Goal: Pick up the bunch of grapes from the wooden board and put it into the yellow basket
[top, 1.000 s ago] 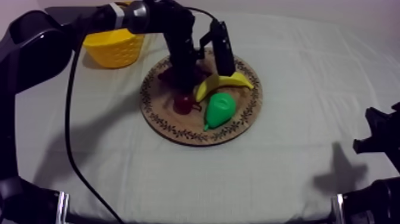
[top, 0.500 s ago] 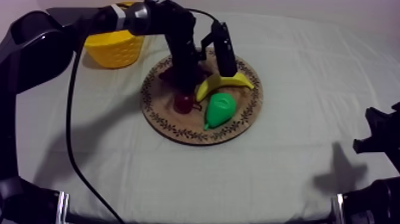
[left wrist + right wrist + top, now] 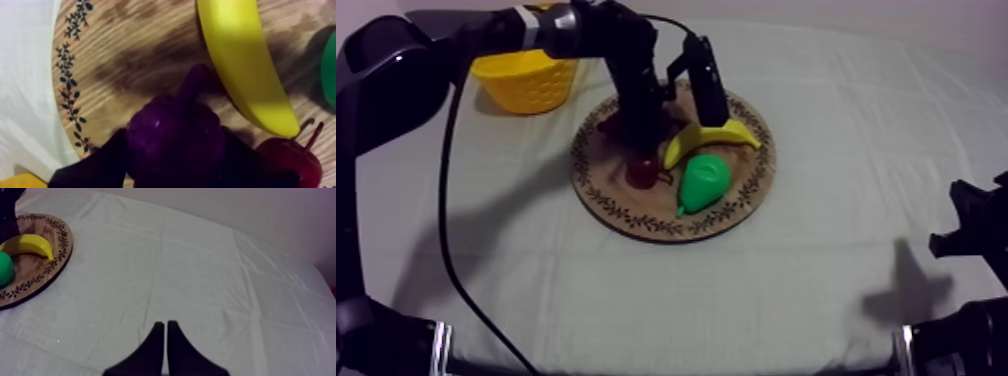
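The dark purple bunch of grapes (image 3: 172, 137) sits between the black fingers (image 3: 95, 167) of my left gripper (image 3: 175, 155), which is shut on it just over the wooden board (image 3: 125, 50). From above, my left gripper (image 3: 639, 138) stands over the board's (image 3: 636, 218) left half, and the arm hides most of the grapes (image 3: 610, 126). The yellow basket (image 3: 526, 80) stands behind the board at the far left. My right gripper (image 3: 165, 335) is shut on nothing, low at the table's right side (image 3: 966, 232).
On the board lie a banana (image 3: 714, 138), a green pear (image 3: 701, 183) and a small red fruit (image 3: 644, 172), all close to the grapes. The banana (image 3: 240, 60) and red fruit (image 3: 290, 162) lie right beside the held bunch. Bare cloth stretches to the right.
My left arm has stayed in place over the board. The fruit on the board and my right arm have stayed put.
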